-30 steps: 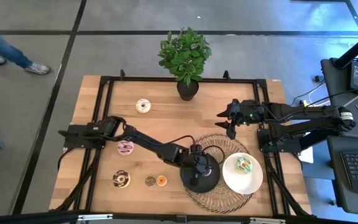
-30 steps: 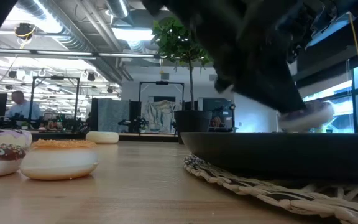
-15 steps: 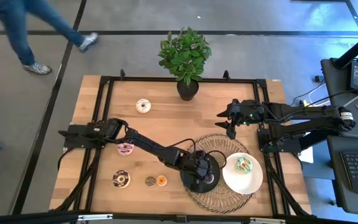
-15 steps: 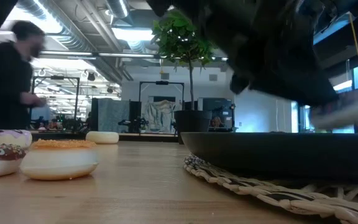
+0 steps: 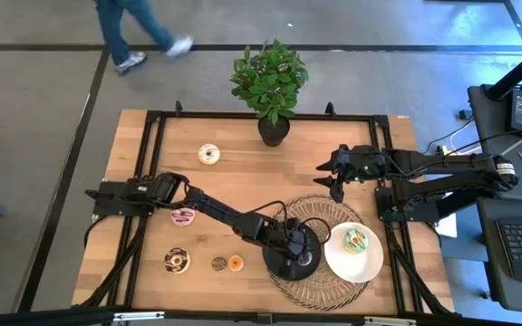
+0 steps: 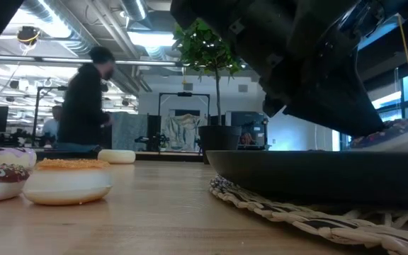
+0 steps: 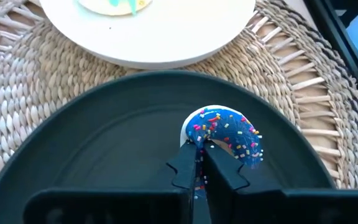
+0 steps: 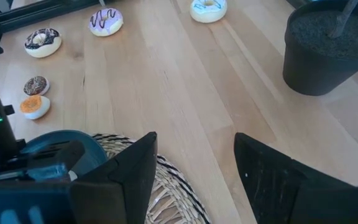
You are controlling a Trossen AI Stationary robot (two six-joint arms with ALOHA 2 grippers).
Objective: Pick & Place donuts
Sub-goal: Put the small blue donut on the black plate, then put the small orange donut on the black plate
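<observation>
My left gripper (image 5: 299, 256) is over the round black plate (image 5: 277, 264) and shut on a mini donut with purple-blue icing and sprinkles (image 7: 225, 132). In the low view this donut (image 6: 392, 134) sits just above the plate's rim (image 6: 310, 164). A green-iced donut (image 5: 356, 240) lies on the white plate (image 5: 333, 261). On the bare table lie the white (image 5: 208, 154), pink (image 5: 183, 215), chocolate (image 5: 177, 261), mini brown (image 5: 218, 263) and mini orange (image 5: 235, 263) donuts. A tan mini is not in view. My right gripper (image 5: 336, 174) waits open near the table's right side. My left gripper (image 7: 199, 149) pinches the purple mini donut between its two fingers at the ring's near edge (image 7: 201, 135), slanting down from the table's left. The donut is tilted inside the black plate. I cannot tell whether its lower edge touches the plate floor.
Both plates sit on a woven round mat (image 5: 314, 210). A potted plant (image 5: 271, 86) stands at the far edge, its pot (image 8: 331, 50) close to my right gripper (image 8: 194, 162). A person (image 6: 87, 99) walks past beyond the table's far side. Black frame rails edge the table.
My left gripper has carried the purple mini donut a little toward the table's near edge, over the black plate, and lowered it to the plate's rim height. It has stayed shut on it. A person has walked along behind the far edge.
</observation>
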